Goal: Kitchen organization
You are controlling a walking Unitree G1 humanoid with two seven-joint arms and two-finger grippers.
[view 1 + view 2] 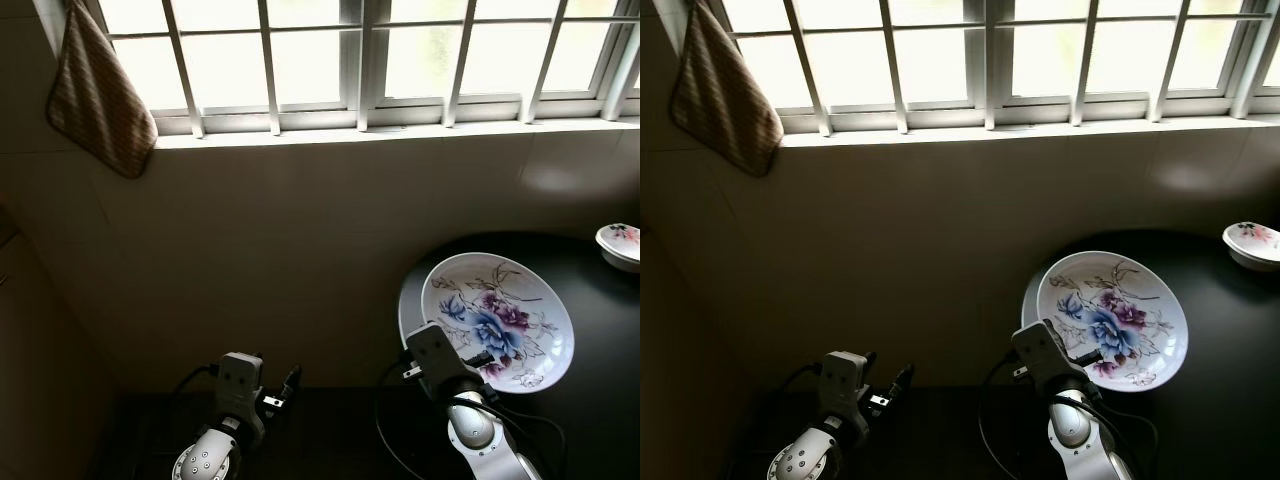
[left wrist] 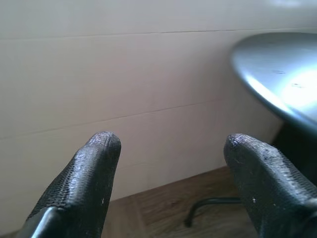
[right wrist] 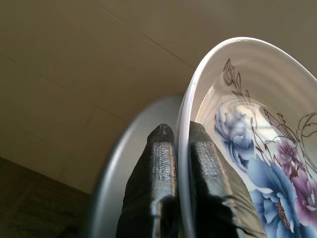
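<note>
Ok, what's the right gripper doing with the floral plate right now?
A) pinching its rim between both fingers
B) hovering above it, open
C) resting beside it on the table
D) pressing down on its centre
A: in the right wrist view the right gripper has one finger on each side of the floral plate rim, closed on it.

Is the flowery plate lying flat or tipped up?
Tipped up. The right gripper pinches the flowery plate by its rim, lifting that edge above the round table.

Plate point(image 1: 497, 318) in gripper, R side
</note>
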